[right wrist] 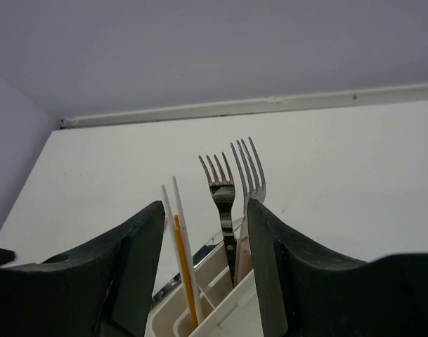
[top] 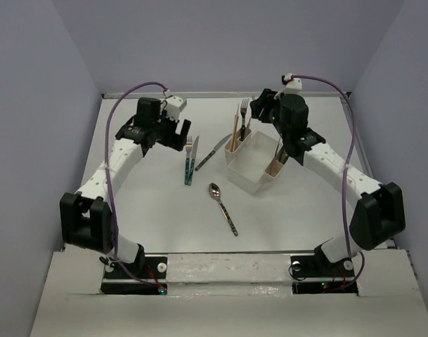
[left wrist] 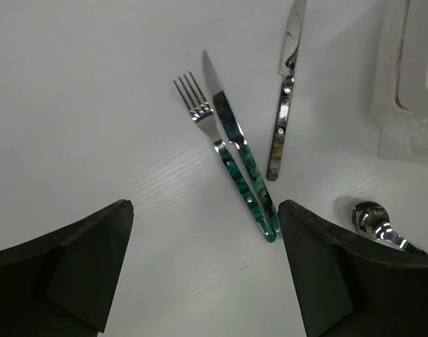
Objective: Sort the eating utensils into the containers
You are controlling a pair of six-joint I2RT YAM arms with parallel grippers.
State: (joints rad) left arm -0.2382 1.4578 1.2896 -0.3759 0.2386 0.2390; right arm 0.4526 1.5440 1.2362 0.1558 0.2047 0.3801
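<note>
A teal-handled fork point(left wrist: 221, 151) and a teal-handled knife point(left wrist: 236, 144) lie side by side on the table, with a dark patterned knife point(left wrist: 282, 105) to their right. My left gripper point(left wrist: 206, 260) is open and empty high above the table, near the fork's tines; it also shows in the top view point(top: 180, 140). A spoon point(top: 223, 207) lies in front of the white caddy point(top: 250, 175). Two forks point(right wrist: 228, 200) and thin orange and white chopsticks point(right wrist: 184, 260) stand in the caddy's far slot. My right gripper point(right wrist: 205, 232) is part open high above the table and holds nothing.
The spoon's bowl point(left wrist: 372, 217) shows beside my left gripper's right finger. The caddy's corner point(left wrist: 410, 91) is at the right edge of the left wrist view. Grey walls close the table at the back and on both sides. Something brownish stands in the caddy's near slot point(top: 275, 166).
</note>
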